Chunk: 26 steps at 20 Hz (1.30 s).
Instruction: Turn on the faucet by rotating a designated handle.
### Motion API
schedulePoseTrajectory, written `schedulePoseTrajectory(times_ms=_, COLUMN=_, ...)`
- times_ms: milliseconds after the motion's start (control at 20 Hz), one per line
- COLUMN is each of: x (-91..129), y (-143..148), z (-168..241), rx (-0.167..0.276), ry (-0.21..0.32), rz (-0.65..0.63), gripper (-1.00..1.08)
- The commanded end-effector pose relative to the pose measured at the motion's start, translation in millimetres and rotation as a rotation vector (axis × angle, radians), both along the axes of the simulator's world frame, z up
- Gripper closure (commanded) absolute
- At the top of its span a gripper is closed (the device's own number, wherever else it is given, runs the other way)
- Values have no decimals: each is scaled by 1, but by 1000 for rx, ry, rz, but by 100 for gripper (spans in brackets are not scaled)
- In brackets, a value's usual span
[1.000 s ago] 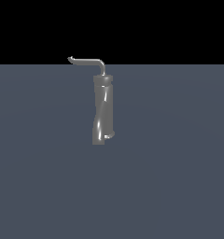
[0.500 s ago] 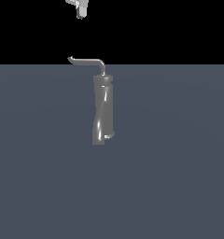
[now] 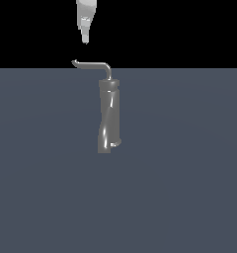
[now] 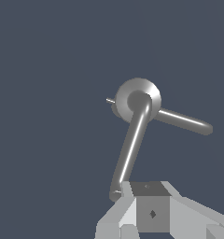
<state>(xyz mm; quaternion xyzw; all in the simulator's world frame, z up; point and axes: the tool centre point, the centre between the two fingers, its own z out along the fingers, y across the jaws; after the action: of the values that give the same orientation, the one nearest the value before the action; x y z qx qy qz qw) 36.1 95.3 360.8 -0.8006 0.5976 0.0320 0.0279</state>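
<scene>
The faucet [image 3: 109, 118] is a glossy grey twisted column standing upright on a flat surface. Its handle [image 3: 93, 63], a thin bent rod, runs from the column's top toward the exterior view's left and ends in a small hooked tip. My white gripper [image 3: 85, 38] hangs a little above that tip, apart from it; its fingers taper together with no visible gap and hold nothing. The wrist view looks down on the faucet's round top [image 4: 149, 91]. There the handle [image 4: 130, 149] stretches toward my gripper [image 4: 151, 205], and its tip lies just beside the fingers.
A plain blue-grey surface [image 3: 189, 173] spreads around the faucet, with black background above it. In the wrist view a second, thicker rod [image 4: 184, 121] sticks out from under the faucet's top, away from the handle.
My gripper has come down from the top of the exterior view, from out of sight to just above the handle's tip. Faucet and handle have not moved.
</scene>
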Motion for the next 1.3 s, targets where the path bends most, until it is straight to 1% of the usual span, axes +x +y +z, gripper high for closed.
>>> schedulePoseTrajectory(times_ms=0, x=11, y=5, z=-12, rx=-15, ry=3, rz=-64, gripper=108)
schedulePoseTrajectory(times_ms=300, x=30, y=15, z=-37, rx=-49, ry=3, rz=-190, gripper=108)
schedulePoseTrajectory(times_ms=600, x=42, y=22, z=-53, rx=-73, ry=-2, rz=-269, gripper=108)
schedulePoseTrajectory(times_ms=950, x=48, y=25, z=-61, rx=-85, ry=-5, rz=-307, gripper=108)
schedulePoseTrajectory(times_ms=1250, x=45, y=26, z=-61, rx=-85, ry=-5, rz=-306, gripper=108)
